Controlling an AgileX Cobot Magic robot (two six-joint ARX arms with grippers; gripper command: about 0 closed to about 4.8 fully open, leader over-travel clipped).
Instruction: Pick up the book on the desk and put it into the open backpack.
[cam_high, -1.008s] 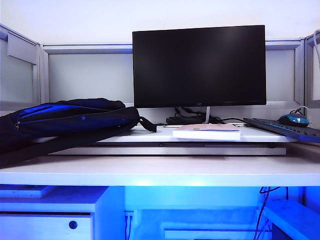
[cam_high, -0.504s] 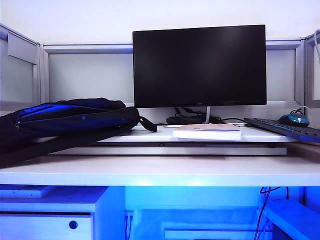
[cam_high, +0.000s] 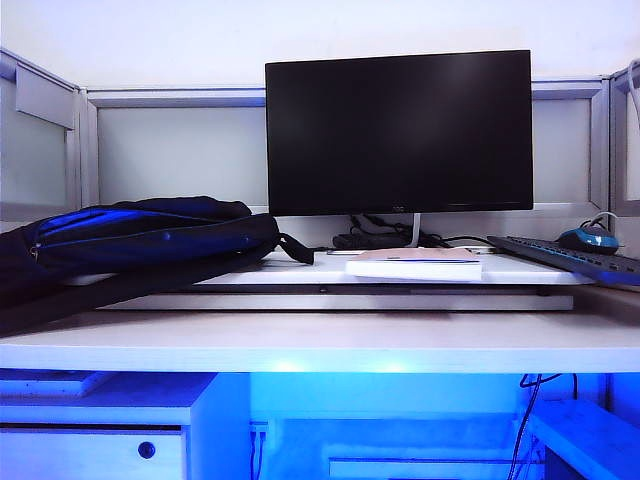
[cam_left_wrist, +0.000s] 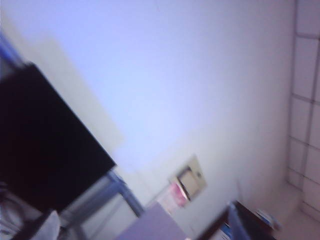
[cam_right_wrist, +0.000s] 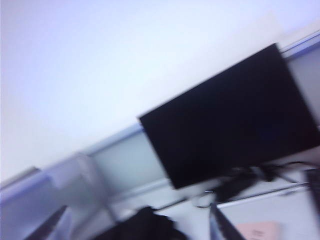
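Note:
The book (cam_high: 413, 264), thin with a pale pinkish cover, lies flat on the raised white platform of the desk (cam_high: 320, 340), in front of the monitor stand. The dark backpack (cam_high: 140, 240) with blue lining slumps on its side at the left of the desk. No arm or gripper shows in the exterior view. The blurred left wrist view faces the wall, and my left gripper (cam_left_wrist: 140, 231) shows only two fingertips, wide apart and empty. In the blurred right wrist view my right gripper (cam_right_wrist: 136, 231) is open and empty, far short of the backpack (cam_right_wrist: 145, 225) and the book (cam_right_wrist: 257, 231).
A black monitor (cam_high: 398, 130) stands behind the book, with cables at its foot. A dark keyboard (cam_high: 570, 258) and a mouse (cam_high: 587, 238) lie at the right. Grey partition panels (cam_high: 180, 150) close off the back and sides of the desk.

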